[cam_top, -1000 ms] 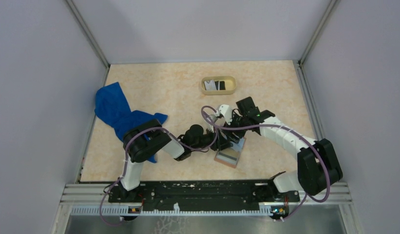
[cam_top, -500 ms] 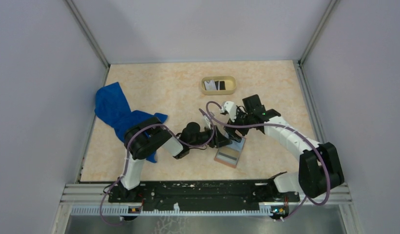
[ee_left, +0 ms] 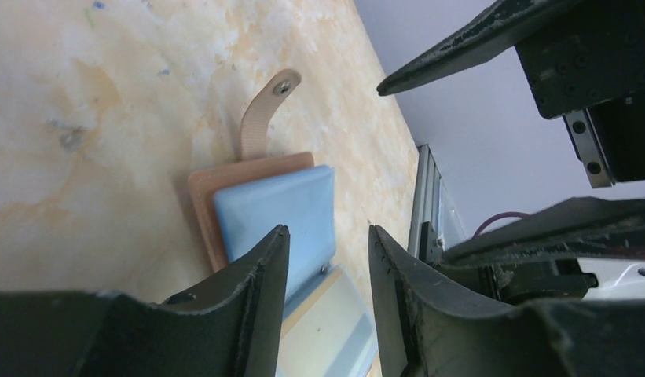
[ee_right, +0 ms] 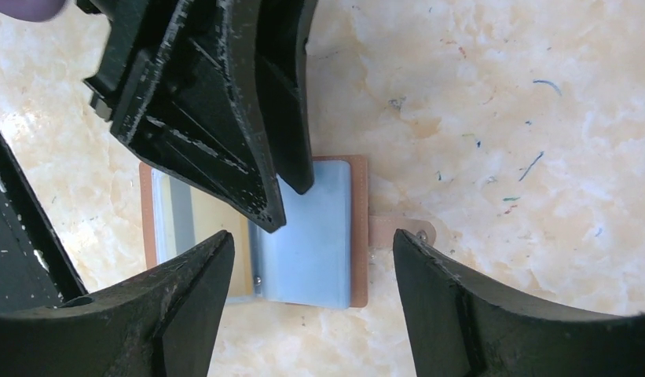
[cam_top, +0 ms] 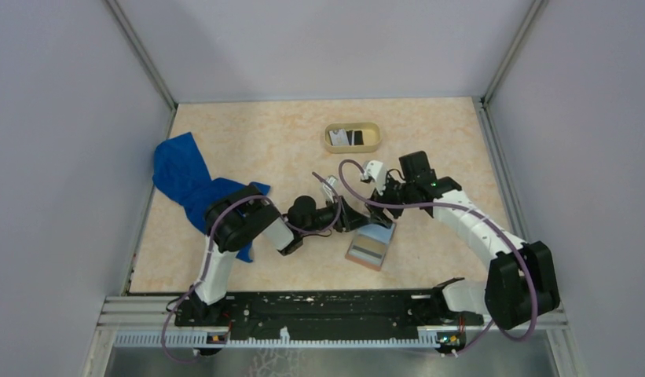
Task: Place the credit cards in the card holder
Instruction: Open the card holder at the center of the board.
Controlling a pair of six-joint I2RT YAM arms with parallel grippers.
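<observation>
Salmon-brown, the card holder [cam_top: 371, 246] lay open on the table [cam_top: 264, 149], left gripper [ee_left: 327, 243] and right gripper [ee_right: 311, 239] poised over it with jaws apart, empty, while well beyond it the credit cards [cam_top: 346, 137] sat in a tan tray [cam_top: 375, 142].

The top camera looks down from high above and behind the arm bases, far enough to take in the whole beige marbled bench [cam_top: 248, 141]. The left wrist camera sits close behind the left gripper [ee_left: 327, 232], looking low along the bench. The right wrist camera looks almost straight down past the right gripper [ee_right: 311, 236], close in. All three share the flat salmon-brown, grey-blue-lined card holder [ee_right: 323, 255], just beyond both grippers' fingertips.
</observation>
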